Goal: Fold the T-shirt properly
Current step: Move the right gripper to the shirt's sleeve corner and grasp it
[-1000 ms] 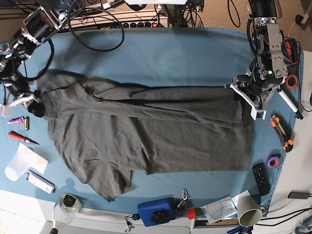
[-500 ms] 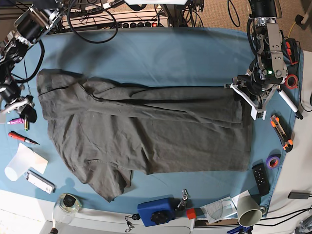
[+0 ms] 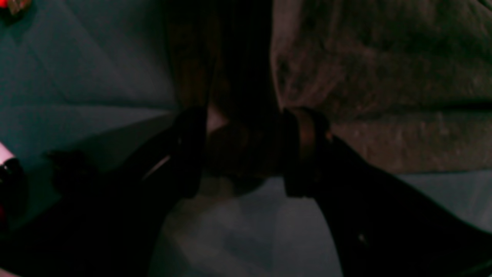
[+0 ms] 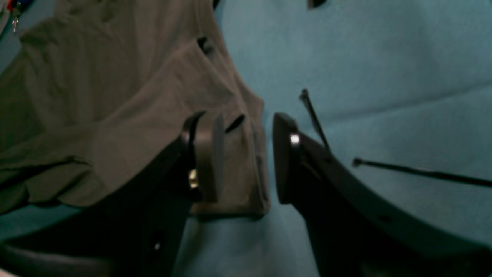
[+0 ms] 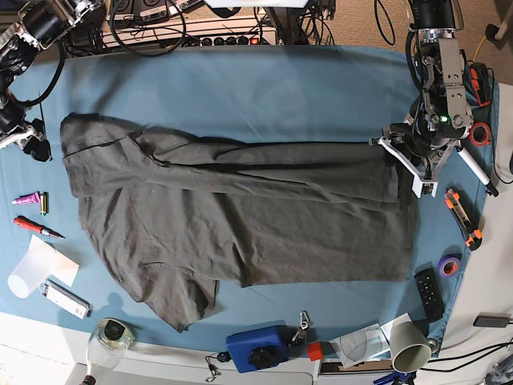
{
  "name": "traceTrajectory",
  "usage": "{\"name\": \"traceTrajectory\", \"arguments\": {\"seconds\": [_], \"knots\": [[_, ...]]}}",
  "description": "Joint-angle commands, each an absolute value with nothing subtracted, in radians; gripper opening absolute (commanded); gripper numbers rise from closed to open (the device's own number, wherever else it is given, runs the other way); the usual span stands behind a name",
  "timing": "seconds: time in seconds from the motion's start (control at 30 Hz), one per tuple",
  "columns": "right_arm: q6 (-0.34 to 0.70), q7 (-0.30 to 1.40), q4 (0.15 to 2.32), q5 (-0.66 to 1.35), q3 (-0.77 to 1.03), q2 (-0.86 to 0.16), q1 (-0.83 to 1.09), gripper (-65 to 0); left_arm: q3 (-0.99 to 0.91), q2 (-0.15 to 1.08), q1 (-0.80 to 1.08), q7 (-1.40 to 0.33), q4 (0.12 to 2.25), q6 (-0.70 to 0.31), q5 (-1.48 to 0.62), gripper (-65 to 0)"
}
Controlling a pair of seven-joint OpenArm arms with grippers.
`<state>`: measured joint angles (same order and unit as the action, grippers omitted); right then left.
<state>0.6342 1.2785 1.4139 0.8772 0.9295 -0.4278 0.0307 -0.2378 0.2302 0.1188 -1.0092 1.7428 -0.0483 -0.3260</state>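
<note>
1. The T-shirt (image 5: 232,212) lies spread across the middle of the blue desk (image 5: 264,88), folded lengthwise along its upper edge, one sleeve poking toward the lower left of the base frame.
2. Big change: the right pincer (image 5: 24,136) was touching the shirt's left edge a second ago; now it's pulled back to the far left of the frame, off the cloth, jaws apart with nothing between them.
3. The left pincer (image 5: 413,152) hasn't budged, parked at the shirt's right edge. In its wrist view a bunch of fabric sits between the widely spaced jaws.
4. The shirt's upper-left corner lies much as before.
</note>
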Motion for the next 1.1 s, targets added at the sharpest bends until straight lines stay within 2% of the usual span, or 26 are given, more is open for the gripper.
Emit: {"name": "traceTrajectory", "arguments": {"seconds": [0.0, 0.13, 0.2, 0.4, 0.8, 1.07], "knots": [[0.627, 1.253, 1.428, 0.876, 0.935, -0.457, 0.02, -43.5, -0.239, 0.233, 0.119, -1.04, 1.746, -0.046, -0.33, -34.5], [0.596, 1.253, 1.347, 0.861, 0.933, -0.457, 0.02, -43.5, -0.239, 0.233, 0.119, -1.04, 1.746, -0.049, -0.341, -34.5], [0.596, 1.262, 1.271, 0.915, 0.928, -0.457, 0.019, -43.5, -0.239, 0.233, 0.119, -1.04, 1.746, -0.049, -0.345, -34.5], [0.679, 1.332, 1.128, 1.068, 0.926, -0.457, 0.019, -43.5, -0.239, 0.233, 0.119, -1.04, 1.746, -0.049, -0.344, -34.5], [0.691, 1.285, 1.117, 1.072, 0.729, -0.457, -0.007, -43.5, -0.239, 0.233, 0.119, -1.04, 1.746, -0.049, -0.344, -34.5], [0.654, 1.287, 1.117, 0.983, 0.707, -0.457, -0.036, -43.6, -0.239, 0.233, 0.119, -1.04, 1.746, -0.049, -0.344, -35.8]]}}
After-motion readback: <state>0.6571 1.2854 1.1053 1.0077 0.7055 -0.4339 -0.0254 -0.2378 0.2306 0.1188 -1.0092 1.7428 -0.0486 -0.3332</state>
